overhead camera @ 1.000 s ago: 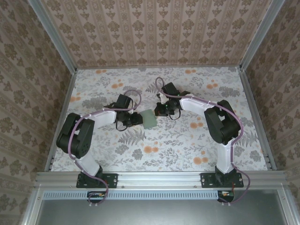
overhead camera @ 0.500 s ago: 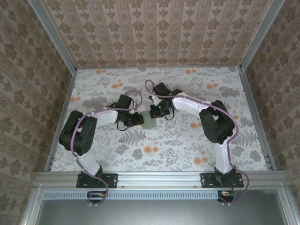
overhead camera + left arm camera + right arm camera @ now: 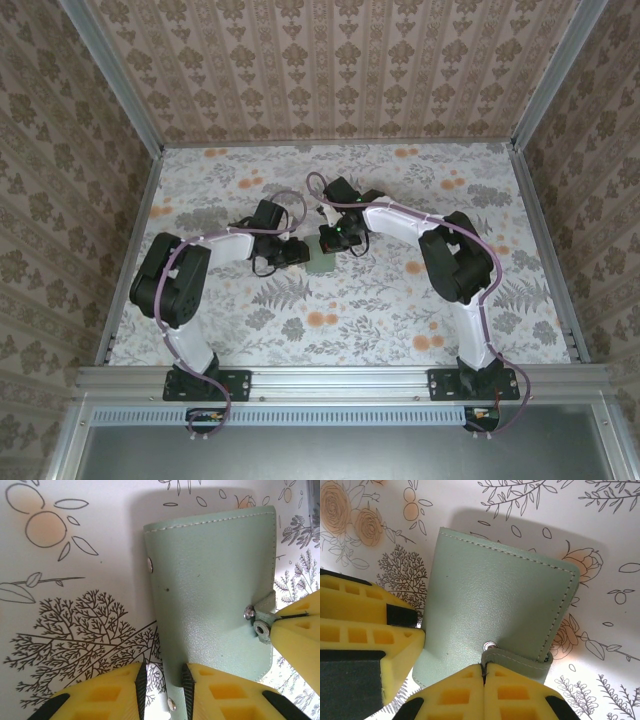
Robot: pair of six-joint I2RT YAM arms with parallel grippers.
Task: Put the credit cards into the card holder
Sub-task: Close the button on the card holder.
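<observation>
The right arm has swung in leftward and its right end effector (image 3: pixel 484 669) has settled down onto the wallet (image 3: pixel 210 580), which was lying more exposed a moment ago and is now half covered between the two arms. The jaws are clenched tight, pinching the wallet's little snap strap (image 3: pixel 517 659) right at the fingertips. On the other side, the left end effector (image 3: pixel 162 674) is where it was, partly closed and straddling the wallet's near edge, with the green cover reaching away ahead of its fingers. The wallet sits on the flowered counter (image 3: pixel 400 300), directly between the two end effectors and touching both. It looks folded shut, outer face up. By my reading, one arm will anchor it while the other is set to pull the strap free. That would make this the opening step, with the cards yet to go in.
</observation>
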